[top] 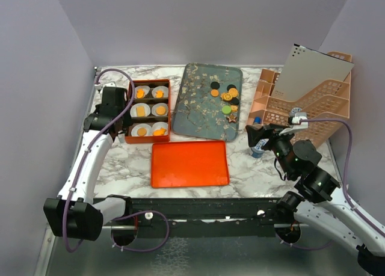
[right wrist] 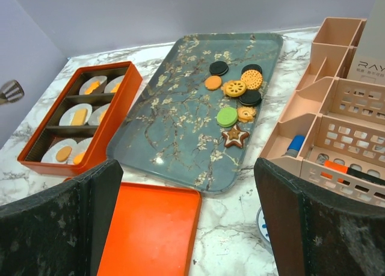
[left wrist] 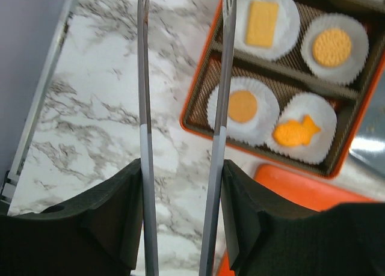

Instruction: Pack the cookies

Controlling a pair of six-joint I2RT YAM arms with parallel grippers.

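Right wrist view: the right gripper [right wrist: 186,198], open and empty, should descend squarely over one loose cookie [right wrist: 227,116] on the floral tray [right wrist: 162,113]; the left gripper [left wrist: 180,138] is moving, half open.

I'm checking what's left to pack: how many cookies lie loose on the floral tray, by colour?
Orange or tan cookies: 4
Black cookies: 3
Green cookie: 1
Brown star cookie: 1
Total: 9
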